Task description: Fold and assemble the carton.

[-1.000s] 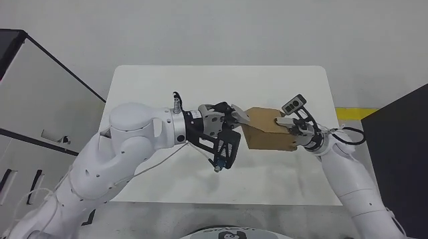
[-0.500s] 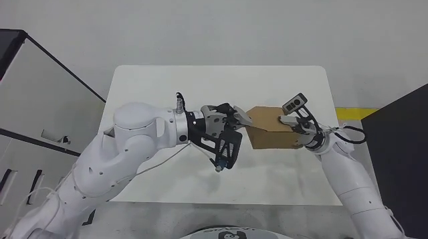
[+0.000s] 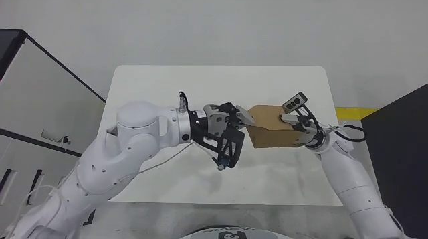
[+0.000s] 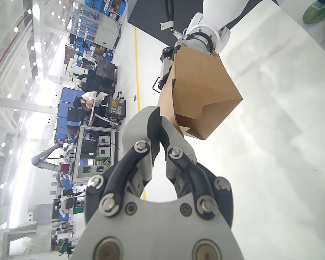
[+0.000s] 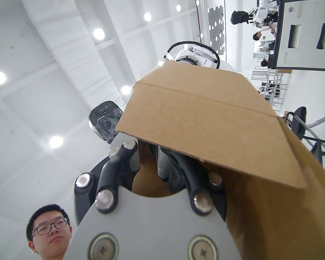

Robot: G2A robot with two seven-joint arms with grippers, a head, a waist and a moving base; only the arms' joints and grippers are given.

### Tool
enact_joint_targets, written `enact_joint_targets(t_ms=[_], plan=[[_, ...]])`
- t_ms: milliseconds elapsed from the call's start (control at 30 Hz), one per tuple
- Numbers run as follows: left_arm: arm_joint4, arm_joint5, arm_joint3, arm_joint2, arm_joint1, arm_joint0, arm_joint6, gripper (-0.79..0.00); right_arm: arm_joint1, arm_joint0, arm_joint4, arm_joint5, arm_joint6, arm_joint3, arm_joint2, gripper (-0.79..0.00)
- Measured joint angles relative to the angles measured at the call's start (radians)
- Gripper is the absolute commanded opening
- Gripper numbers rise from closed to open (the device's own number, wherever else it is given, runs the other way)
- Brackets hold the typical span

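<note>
A brown carton point(image 3: 271, 126) hangs above the white table point(image 3: 167, 85), held between both arms near the table's right half. My right gripper point(image 3: 294, 126) is shut on the carton's right end; in the right wrist view, cardboard point(image 5: 205, 114) sits between its fingers point(image 5: 124, 158) and a flap hangs over them. My left gripper point(image 4: 158, 125) is shut with nothing between its fingers, its tips against the folded flaps at the carton's point(image 4: 203, 93) left end. From above, the left gripper point(image 3: 241, 120) touches the carton's left corner.
Bare table surface point(image 3: 154, 172) lies under and around the carton. A black-framed cabinet point(image 3: 20, 71) stands beyond the table's left edge and a dark panel point(image 3: 401, 138) beyond its right edge.
The carton has tilted and shifted slightly toward the table's far side. The left gripper has followed it a little to the right, staying at its left end.
</note>
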Motion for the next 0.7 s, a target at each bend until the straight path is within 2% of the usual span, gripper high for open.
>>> enact_joint_targets(t_ms=[233, 333, 467, 700], plan=[[-0.078, 0.061, -0.004, -0.121, 0.012, 0.055, 0.005, -0.785, -0.004, 0.001, 0.038, 0.016, 0.003, 0.027, -0.002, -0.785], [-0.09, 0.058, -0.007, -0.138, 0.016, 0.087, 0.014, -0.785, -0.007, 0.003, 0.083, 0.04, 0.003, 0.03, -0.01, -0.785], [-0.075, 0.038, -0.024, -0.104, 0.015, 0.092, 0.027, -0.785, -0.007, 0.005, 0.107, 0.059, 0.003, 0.03, -0.021, -0.785], [-0.037, 0.048, -0.022, -0.008, -0.001, 0.046, 0.011, -0.785, -0.003, 0.005, 0.127, 0.082, 0.003, 0.017, -0.04, -0.785]])
